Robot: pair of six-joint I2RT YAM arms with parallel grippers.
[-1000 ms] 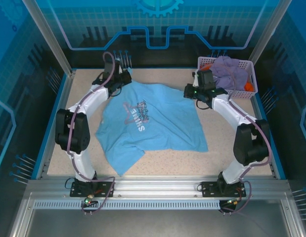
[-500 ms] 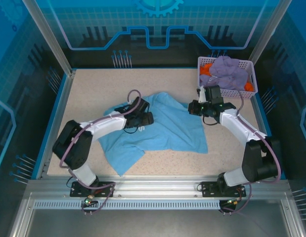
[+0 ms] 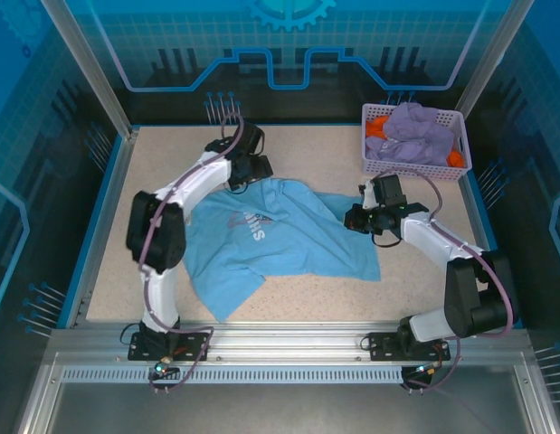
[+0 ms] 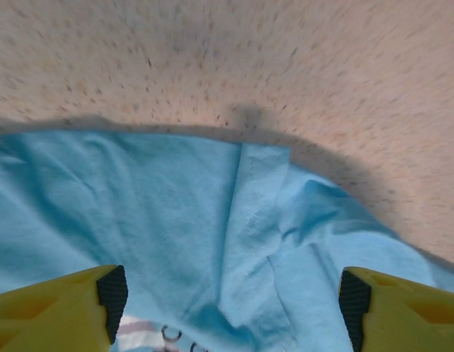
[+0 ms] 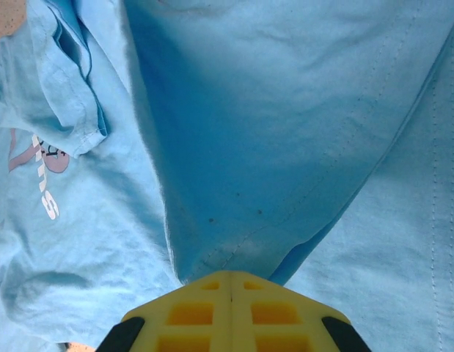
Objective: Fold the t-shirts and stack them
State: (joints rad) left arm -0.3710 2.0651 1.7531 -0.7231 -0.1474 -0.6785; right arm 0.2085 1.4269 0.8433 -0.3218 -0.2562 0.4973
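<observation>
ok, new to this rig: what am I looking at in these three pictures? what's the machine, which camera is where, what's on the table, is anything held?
Two small robot arms are bolted at the near edge of a speckled table. The wide picture comes from a fixed camera above and behind them. The two close-ups come from a camera on each wrist, looking past that arm's yellow fingers.

A light-blue t-shirt with chest lettering lies rumpled mid-table. The left pincer hangs open over its far edge and holds nothing; its wrist camera shows the pincer with fingers wide apart above the cloth. The right pincer is shut on a fold of the light-blue t-shirt, which its wrist camera shows pinched at the tip.

At the far right stands a lavender mesh basket holding a purple shirt and orange cloth.
</observation>
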